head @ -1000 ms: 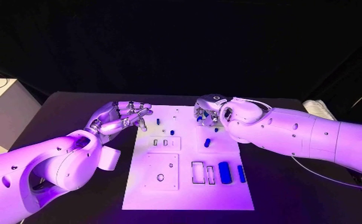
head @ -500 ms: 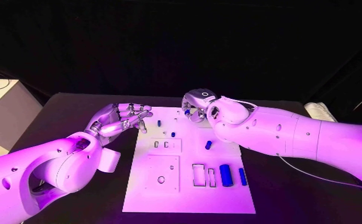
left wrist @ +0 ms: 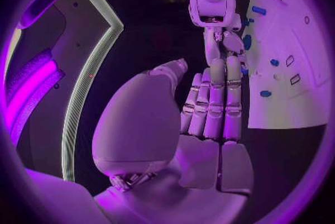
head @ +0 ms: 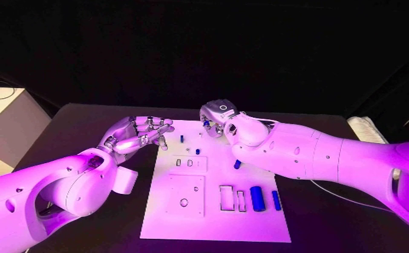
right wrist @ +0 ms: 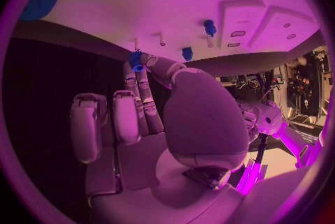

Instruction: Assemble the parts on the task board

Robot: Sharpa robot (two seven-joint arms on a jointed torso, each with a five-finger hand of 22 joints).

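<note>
The white task board (head: 213,211) lies in the middle of the black table. My right hand (head: 219,118) hovers over the board's far edge and pinches a small blue part (head: 205,124) between thumb and fingertip; the right wrist view shows that part (right wrist: 136,61) at the fingertips. My left hand (head: 140,134) hangs at the board's far left corner, fingers loosely bent, holding nothing. Small blue pegs (head: 181,138) (head: 198,151) (head: 237,164) sit on the board's far half. A thick blue cylinder (head: 256,198) and a thinner blue bar (head: 276,200) lie near the right edge.
Two raised square plates (head: 187,163) (head: 184,195) with small slots occupy the board's left half. Two empty rectangular recesses (head: 226,197) sit beside the blue cylinder. A pale box (head: 15,124) stands off the table's left side, and a white object (head: 366,127) lies at the far right.
My right hand has moved left and toward the board's far edge, carrying the small blue part with it. The left hand has stayed almost where it was.
</note>
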